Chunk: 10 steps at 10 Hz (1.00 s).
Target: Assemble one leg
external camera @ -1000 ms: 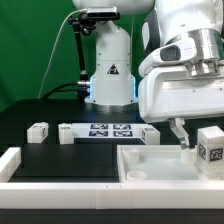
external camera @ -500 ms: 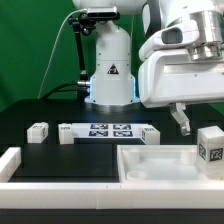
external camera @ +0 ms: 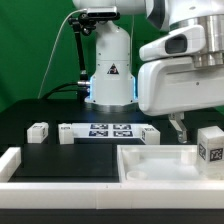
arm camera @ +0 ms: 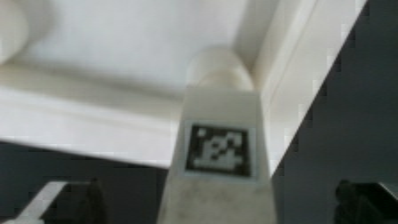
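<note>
Brought the gripper (arm camera: 214,203) up a little away from the square panel (external camera: 150,172) since half a second ago, leaving one dark finger (external camera: 180,129) hanging just above the panel's far edge. Holds nothing: spread wide, with the dark fingertips (arm camera: 61,203) showing either side of the leg (arm camera: 221,120) in the wrist view and clear of both its flanks. Shows that leg standing on end, tag toward the wrist camera, pale panel surface right behind it. Probably matches the tagged block (external camera: 210,145) at the panel's corner on the exterior view's right, though cannot say for certain. Looks like the approach to a grasp, not yet closed. To do it well: keep the leg centred between the fingertips, come straight down without tilting, and stop with them level with the flat flanks rather than the top corners. Close slowly and squarely, to avoid shoving the leg against the panel with one fingertip first. Lift straight up before carrying it anywhere; guard against a skewed grip, bad for the later fit.
</note>
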Each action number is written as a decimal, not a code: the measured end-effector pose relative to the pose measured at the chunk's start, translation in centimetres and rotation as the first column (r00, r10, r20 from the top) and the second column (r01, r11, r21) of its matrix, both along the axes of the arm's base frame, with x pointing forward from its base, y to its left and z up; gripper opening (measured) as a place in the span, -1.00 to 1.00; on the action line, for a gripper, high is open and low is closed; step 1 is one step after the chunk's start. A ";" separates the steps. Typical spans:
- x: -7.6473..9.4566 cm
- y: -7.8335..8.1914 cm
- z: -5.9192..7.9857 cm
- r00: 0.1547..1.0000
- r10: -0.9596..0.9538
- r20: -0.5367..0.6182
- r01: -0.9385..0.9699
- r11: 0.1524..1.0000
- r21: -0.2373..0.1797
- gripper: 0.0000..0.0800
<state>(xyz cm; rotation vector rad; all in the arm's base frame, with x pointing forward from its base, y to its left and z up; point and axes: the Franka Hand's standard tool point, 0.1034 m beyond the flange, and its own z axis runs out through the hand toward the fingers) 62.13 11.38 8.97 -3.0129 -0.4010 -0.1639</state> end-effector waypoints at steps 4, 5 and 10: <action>-0.1 0.8 -0.2 0.933 0.021 -0.359 -0.027 1.000 -0.011 0.62; 0.4 0.8 -0.3 0.934 0.021 -0.358 -0.026 1.000 -0.009 0.62; 0.9 0.5 -0.7 0.946 0.016 -0.324 -0.019 1.000 -0.007 0.62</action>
